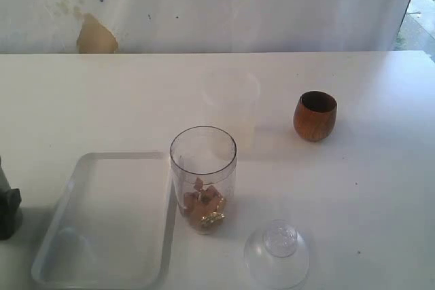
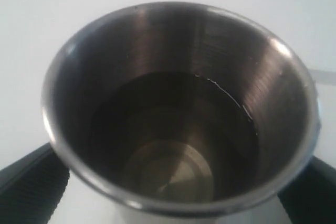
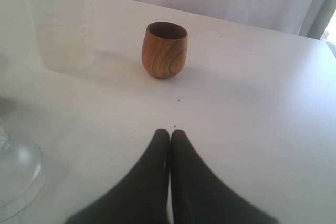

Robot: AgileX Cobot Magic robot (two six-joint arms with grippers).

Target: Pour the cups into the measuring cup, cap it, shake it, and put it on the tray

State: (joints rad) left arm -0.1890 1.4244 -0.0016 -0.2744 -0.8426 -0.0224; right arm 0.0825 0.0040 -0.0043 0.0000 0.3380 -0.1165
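Note:
The steel tumbler fills the left wrist view, with dark liquid low inside it. It stands between the two black fingers of my open left gripper; whether they touch it I cannot tell. The measuring cup stands upright beside the tray and has brown pieces at its bottom. Its clear dome cap lies on the table in front of it. The wooden cup stands upright at the back right. My right gripper is shut and empty, well short of the wooden cup.
A frosted translucent cup stands behind the measuring cup, and it also shows in the right wrist view. A dark part of the left arm sits at the table's left edge, beside the tray. White curtain hangs behind the table.

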